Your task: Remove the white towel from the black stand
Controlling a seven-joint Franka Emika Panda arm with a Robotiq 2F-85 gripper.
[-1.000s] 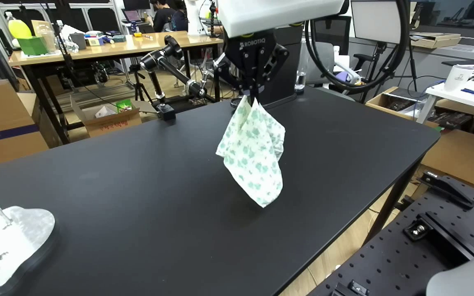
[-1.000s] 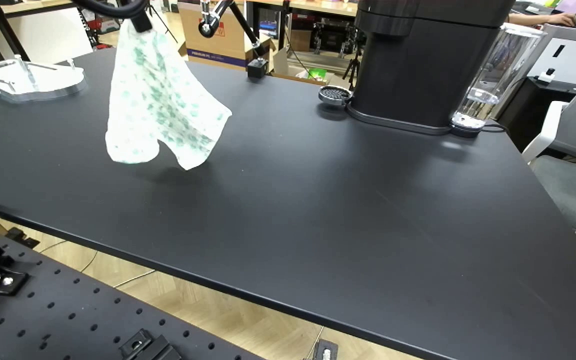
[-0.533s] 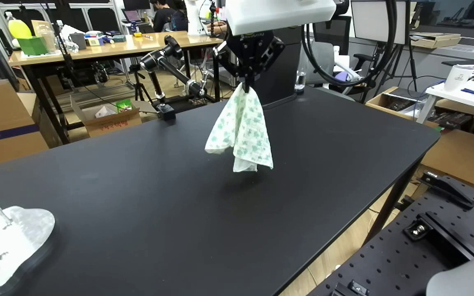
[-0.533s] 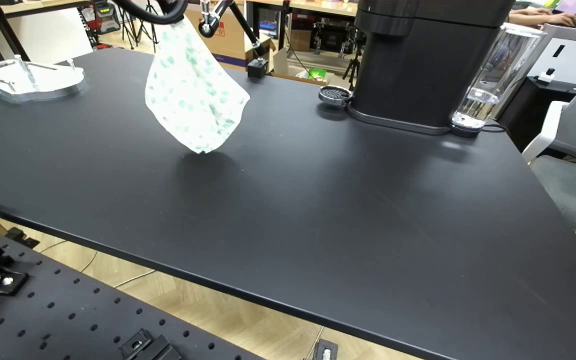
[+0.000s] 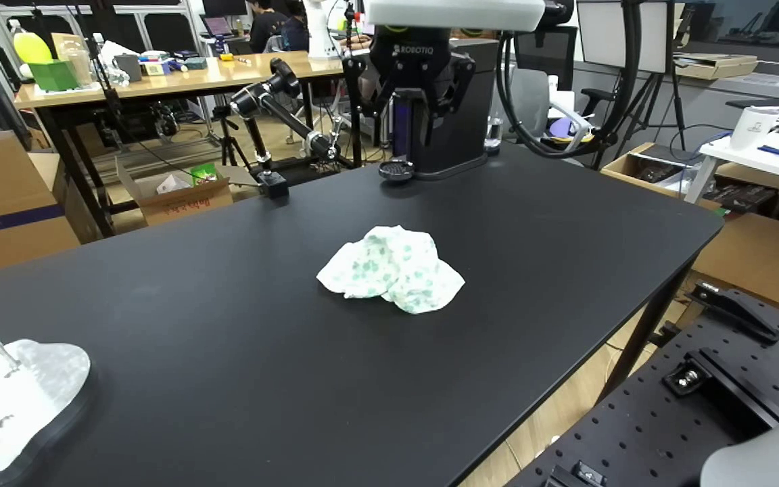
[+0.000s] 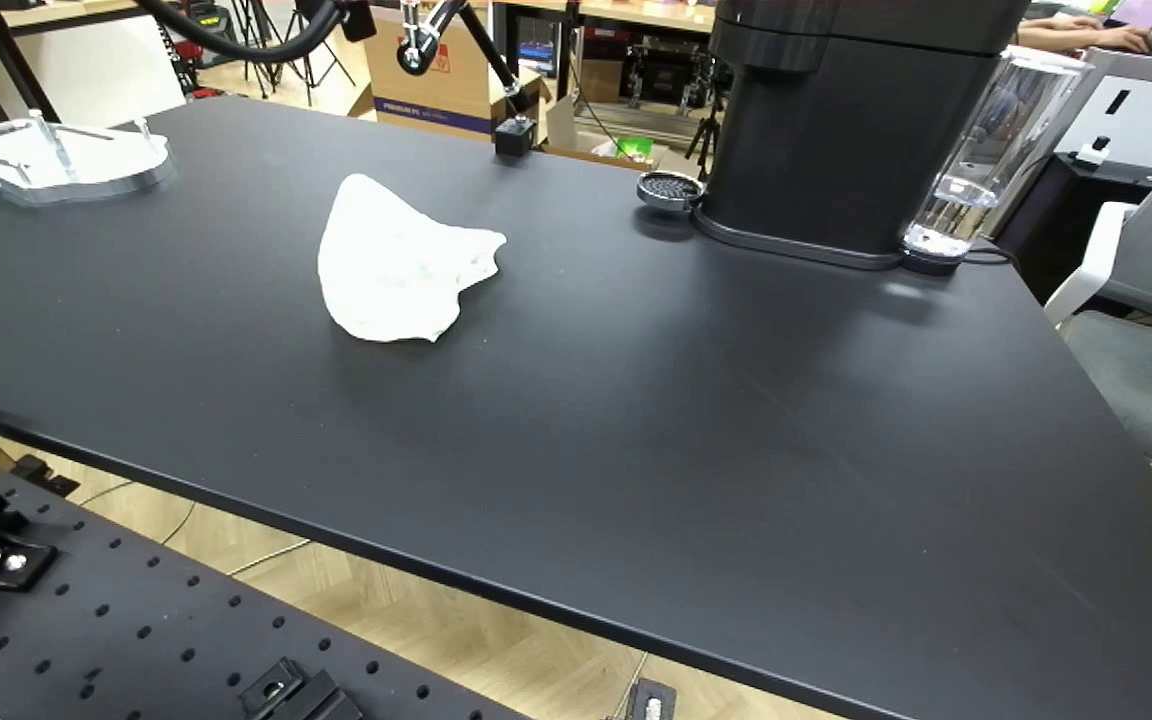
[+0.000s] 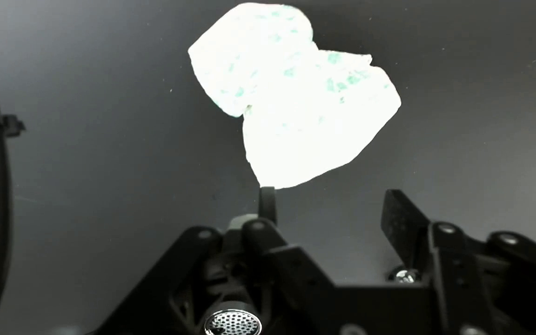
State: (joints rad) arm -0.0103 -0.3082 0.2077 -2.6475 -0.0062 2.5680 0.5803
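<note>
The white towel (image 5: 396, 270) with green prints is crumpled low over the black table (image 5: 214, 338); whether every edge has settled I cannot tell. In an exterior view the towel (image 6: 396, 270) looks almost plain white. Well above and behind it, my gripper (image 5: 406, 132) stands open with nothing between its fingers. From the wrist, the gripper (image 7: 329, 193) shows a wide gap, and the towel (image 7: 291, 97) lies beyond the fingertips. Which thing is the black stand is unclear: a jointed black arm mount (image 5: 247, 101) and a tall black machine (image 6: 836, 140) both show.
A round metal grate (image 6: 671, 188) juts from the machine's base close behind my gripper. The machine's clear tank (image 6: 961, 160) is beside it. A pale plate with upright pegs (image 5: 31, 392) sits at a table end. A perforated dark plate (image 5: 626, 419) adjoins the front edge.
The jaws have parted from being shut on the towel. It hung from them and has dropped down toward the table. My arm has moved only a little.
</note>
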